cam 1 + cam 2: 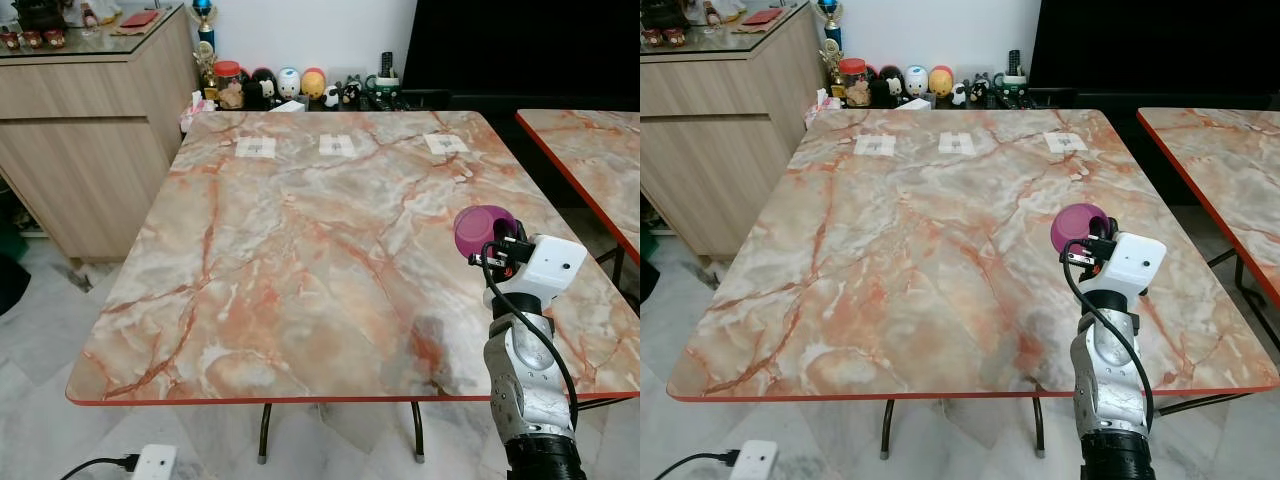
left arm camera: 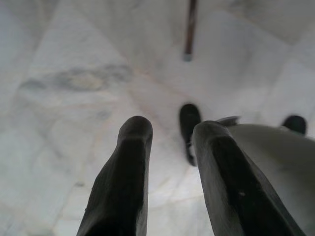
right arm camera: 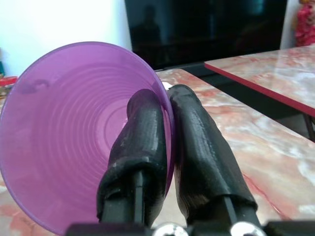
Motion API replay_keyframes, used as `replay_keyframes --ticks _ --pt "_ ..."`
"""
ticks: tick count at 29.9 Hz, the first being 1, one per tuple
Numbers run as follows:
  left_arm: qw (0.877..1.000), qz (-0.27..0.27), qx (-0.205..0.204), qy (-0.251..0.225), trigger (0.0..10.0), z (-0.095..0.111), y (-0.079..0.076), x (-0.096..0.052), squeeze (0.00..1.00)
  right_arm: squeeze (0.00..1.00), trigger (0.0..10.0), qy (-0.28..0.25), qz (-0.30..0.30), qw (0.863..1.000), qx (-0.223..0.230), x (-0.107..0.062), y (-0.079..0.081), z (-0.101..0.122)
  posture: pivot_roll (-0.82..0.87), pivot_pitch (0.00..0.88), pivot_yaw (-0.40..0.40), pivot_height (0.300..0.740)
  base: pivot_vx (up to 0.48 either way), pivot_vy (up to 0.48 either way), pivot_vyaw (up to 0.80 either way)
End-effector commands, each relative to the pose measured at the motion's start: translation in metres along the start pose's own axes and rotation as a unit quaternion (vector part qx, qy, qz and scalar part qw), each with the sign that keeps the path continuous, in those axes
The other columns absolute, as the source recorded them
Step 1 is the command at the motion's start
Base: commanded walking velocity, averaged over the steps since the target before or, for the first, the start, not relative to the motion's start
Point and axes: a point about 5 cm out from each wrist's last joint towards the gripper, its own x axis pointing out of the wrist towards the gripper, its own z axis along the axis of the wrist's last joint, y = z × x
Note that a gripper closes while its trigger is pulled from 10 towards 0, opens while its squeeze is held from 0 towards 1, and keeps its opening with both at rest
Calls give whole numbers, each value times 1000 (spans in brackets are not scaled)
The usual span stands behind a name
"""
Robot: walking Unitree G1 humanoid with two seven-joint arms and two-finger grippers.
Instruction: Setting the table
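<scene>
My right arm reaches up over the near right part of the marble table (image 1: 300,250). Its gripper (image 3: 166,105) is shut on the rim of a translucent purple bowl (image 1: 482,229), one finger inside the bowl (image 3: 74,132) and one outside. The bowl is held tilted on its side a little above the tabletop. Three white paper squares (image 1: 336,145) lie in a row near the table's far edge. My left gripper (image 2: 170,130) hangs idle over the pale floor with a gap between its fingers and nothing in them.
A second marble table (image 1: 590,150) stands close on the right with a narrow gap between. A wooden cabinet (image 1: 90,130) is at the far left. Small figurines and jars (image 1: 270,85) line a raised stand by the wall behind the table. The white housing of my left gripper hangs over the floor near left.
</scene>
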Motion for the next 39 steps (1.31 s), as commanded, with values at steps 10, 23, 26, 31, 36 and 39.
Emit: replay_keyframes --ticks 10,23,26,31,36,39 --pt "1000 -6 20 3 10000 1 -5 1 0 0 10000 -28 2 1000 -1 3 3 10 91 0 -45 740 0 -469 0" --pt "1000 -4 18 -4 10000 7 -1 2 0 0 10000 -33 -7 999 -3 5 1 11 92 0 -41 740 0 -466 0" --pt "1000 -5 17 -5 10000 7 -2 2 0 0 10000 -33 -10 999 -3 4 0 11 92 0 -41 740 0 -465 0" --pt "1000 -4 16 -4 10000 5 1 1 0 0 10000 -33 -7 999 -1 5 2 12 91 0 -41 740 0 -465 0" --pt "1000 -3 15 -2 10000 4 3 0 0 0 10000 -32 -8 999 0 5 2 11 91 0 -41 740 0 -465 0" --pt "1000 -1 13 1 10000 2 7 -1 0 0 10000 -34 -9 999 0 5 1 12 87 1 -42 740 0 -465 0"
